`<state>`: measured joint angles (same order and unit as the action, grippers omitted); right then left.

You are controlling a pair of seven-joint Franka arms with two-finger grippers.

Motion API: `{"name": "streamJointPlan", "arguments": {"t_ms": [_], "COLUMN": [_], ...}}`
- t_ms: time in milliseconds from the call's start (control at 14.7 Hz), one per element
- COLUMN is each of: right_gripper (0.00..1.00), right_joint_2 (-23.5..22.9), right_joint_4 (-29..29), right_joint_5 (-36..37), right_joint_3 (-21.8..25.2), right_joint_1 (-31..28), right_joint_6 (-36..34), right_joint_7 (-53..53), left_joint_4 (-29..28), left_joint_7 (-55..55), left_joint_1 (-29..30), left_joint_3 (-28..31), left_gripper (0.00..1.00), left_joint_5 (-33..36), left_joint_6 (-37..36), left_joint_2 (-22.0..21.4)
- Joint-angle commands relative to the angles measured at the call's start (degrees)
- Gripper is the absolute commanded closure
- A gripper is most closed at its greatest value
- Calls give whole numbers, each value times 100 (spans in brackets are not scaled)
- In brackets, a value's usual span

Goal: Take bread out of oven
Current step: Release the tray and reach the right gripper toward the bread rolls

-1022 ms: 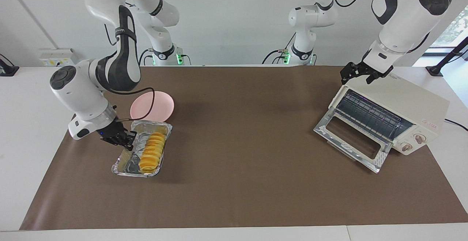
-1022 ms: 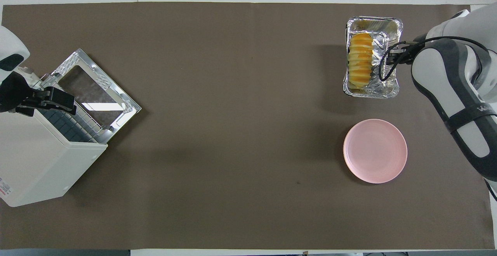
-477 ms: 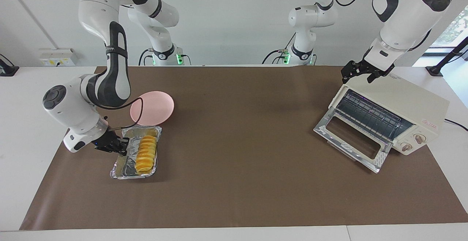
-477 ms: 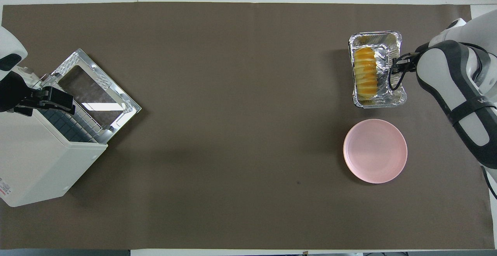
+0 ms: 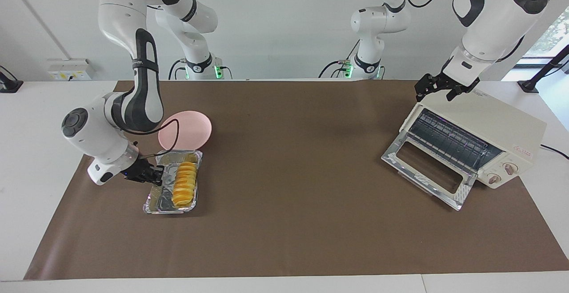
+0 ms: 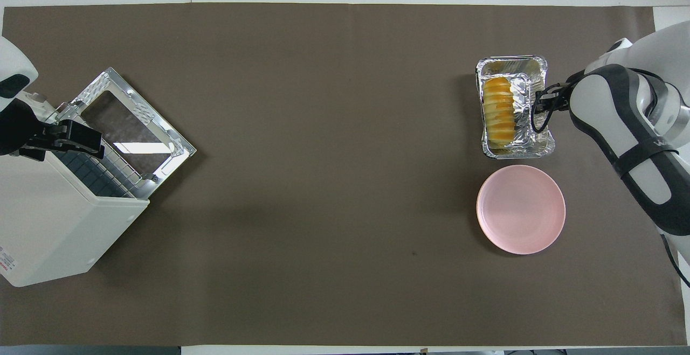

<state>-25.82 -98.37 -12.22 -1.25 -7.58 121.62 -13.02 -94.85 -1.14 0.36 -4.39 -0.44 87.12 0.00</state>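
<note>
The bread [image 5: 184,183], a ridged golden-yellow loaf, lies in a crinkled silver foil tray [image 5: 154,205] toward the right arm's end of the table. It also shows in the overhead view [image 6: 498,111], inside the foil tray [image 6: 518,152]. My right gripper [image 5: 154,178] is shut on the tray's long rim and shows in the overhead view [image 6: 539,108] too. The cream-white oven [image 5: 493,122] stands at the left arm's end with its glass door [image 5: 426,168] folded down and its rack bare. My left gripper [image 5: 438,90] is open over the oven's top front corner.
A pink plate [image 5: 189,128] lies beside the foil tray, nearer to the robots; in the overhead view the plate [image 6: 521,209] is just below the tray. The oven [image 6: 54,225] and its open door [image 6: 135,120] take up the left arm's end. A brown mat [image 6: 323,182] covers the table.
My right gripper has drawn the foil tray with the bread toward the robots, close to the pink plate, and squared it up. The left arm has not moved.
</note>
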Motion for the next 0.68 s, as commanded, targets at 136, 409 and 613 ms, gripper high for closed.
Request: {"name": "streamJointPlan", "arguments": {"t_ms": [136, 409, 613], "right_gripper": [68, 0, 0], "right_joint_2": [236, 236, 236], "right_joint_4": [-348, -323, -35], "right_joint_5": [-158, -149, -18], "right_joint_3": [-24, -16, -24], "right_joint_1": [-7, 2, 54], "right_joint_6": [72, 133, 73], "right_joint_7": [-184, -175, -158], "left_joint_4": [2, 2, 2], "left_joint_7": [35, 35, 35], "left_joint_1": [52, 52, 52], "left_joint_3": [-9, -9, -9], "left_gripper": [0, 0, 0], "left_joint_5": [-79, -79, -79], "left_joint_6": [-82, -82, -82], "left_joint_2": [-70, -70, -70]}}
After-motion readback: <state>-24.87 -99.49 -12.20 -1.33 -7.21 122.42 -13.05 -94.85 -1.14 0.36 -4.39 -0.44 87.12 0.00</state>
